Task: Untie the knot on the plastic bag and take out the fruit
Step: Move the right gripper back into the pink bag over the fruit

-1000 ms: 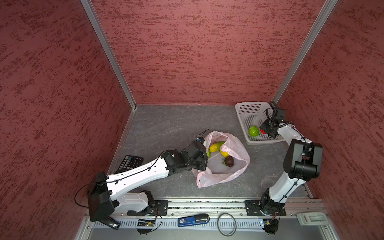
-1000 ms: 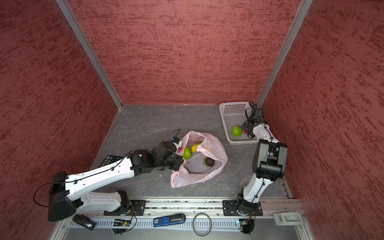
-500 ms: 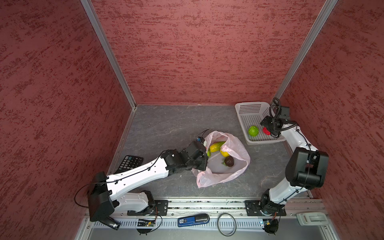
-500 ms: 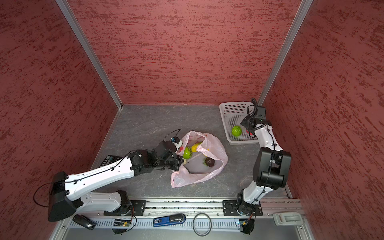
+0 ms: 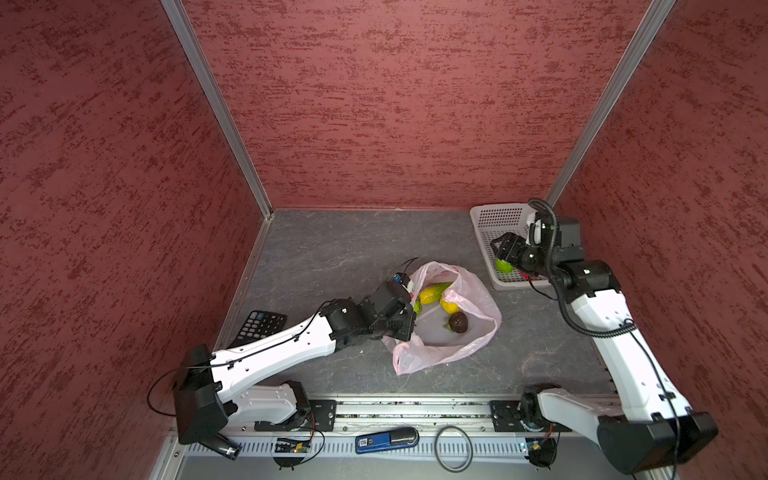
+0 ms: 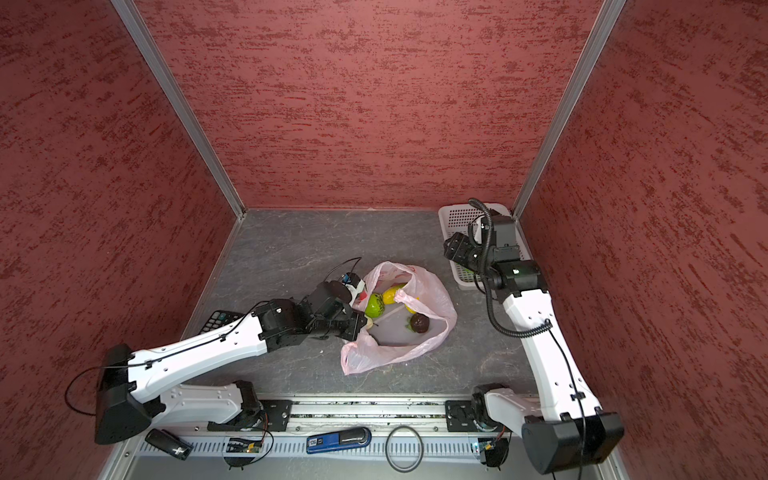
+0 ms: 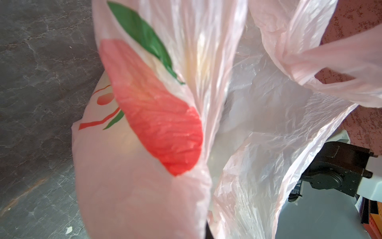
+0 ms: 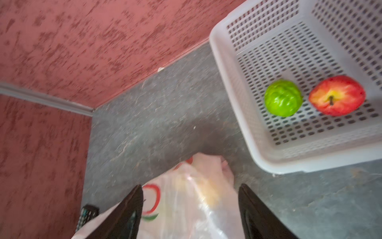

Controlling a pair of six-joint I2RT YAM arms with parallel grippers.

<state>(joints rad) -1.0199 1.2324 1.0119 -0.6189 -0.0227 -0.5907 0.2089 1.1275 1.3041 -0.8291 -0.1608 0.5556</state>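
Where the table (image 5: 332, 257) meets the front rail, a blue device (image 5: 386, 440) and a black ring (image 5: 454, 448) lie near each other. Further in, on the left, a calculator (image 5: 262, 326) lies beside the left arm. The left end effector (image 5: 409, 330) is closed on the near-left rim of the plastic bag (image 5: 436, 357); pink film fills the left wrist view. The bag lies mid-table with its mouth wide open and a loose handle loop (image 5: 455, 296) draped across the opening. Inside sit a bumpy green fruit (image 6: 374, 305) just beside that end effector, a long yellow-green fruit (image 5: 434, 291), a round yellow fruit (image 5: 449, 307) and a dark brown-purple fruit (image 5: 458, 322). Beyond, to the right and apart from the bag, the right end effector (image 8: 190, 186) hangs with its jaws spread and nothing between them, above the left side of the white basket (image 5: 482, 220). On the basket floor a second green fruit (image 8: 283, 98) and a red apple (image 8: 337, 95) lie just beside each other.
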